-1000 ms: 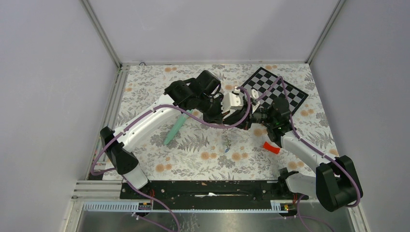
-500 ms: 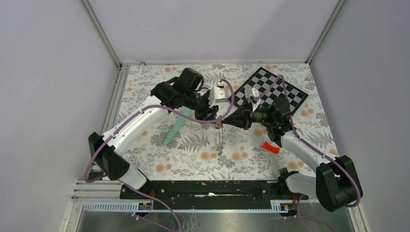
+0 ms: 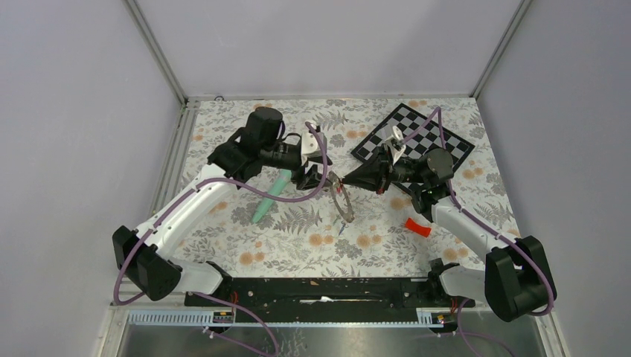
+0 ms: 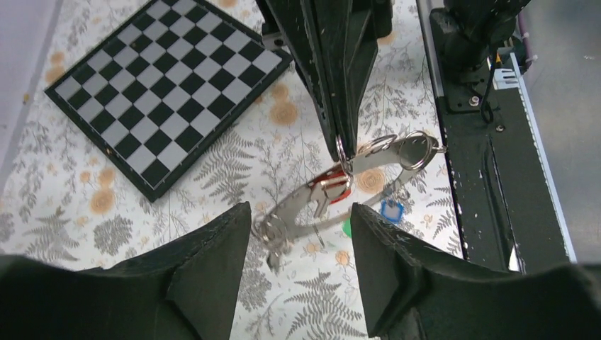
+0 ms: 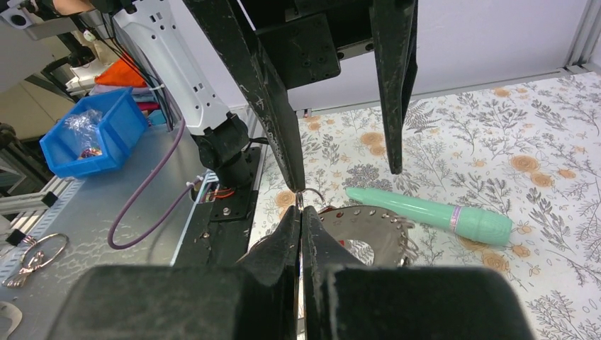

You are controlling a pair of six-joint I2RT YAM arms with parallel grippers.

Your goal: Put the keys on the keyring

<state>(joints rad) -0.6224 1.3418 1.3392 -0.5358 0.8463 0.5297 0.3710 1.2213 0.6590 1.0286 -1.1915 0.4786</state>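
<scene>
The keyring (image 4: 333,197), a flat grey ring with a wide hole and small wire loops, hangs tilted above the floral table. My right gripper (image 5: 301,212) is shut on a thin wire loop at its top edge; the pierced grey plate (image 5: 368,237) shows just beyond the fingers. Keys dangle from it: a red tag (image 4: 333,184), a blue tag (image 4: 391,210) and a green one (image 4: 347,227). My left gripper (image 4: 299,212) is open, drawn back from the ring, with nothing between its fingers. From above, the keyring (image 3: 344,202) hangs between the left gripper (image 3: 318,172) and the right gripper (image 3: 344,179).
A mint-green tube (image 3: 269,197) lies under the left arm. A chessboard (image 3: 454,149) sits at the back right. A curved red plastic piece (image 3: 418,227) lies right of centre. The black base rail (image 3: 320,290) runs along the near edge.
My left gripper opened, let go of the keyring and pulled back to the left. The ring stayed with the shut right gripper and swung to a tilt.
</scene>
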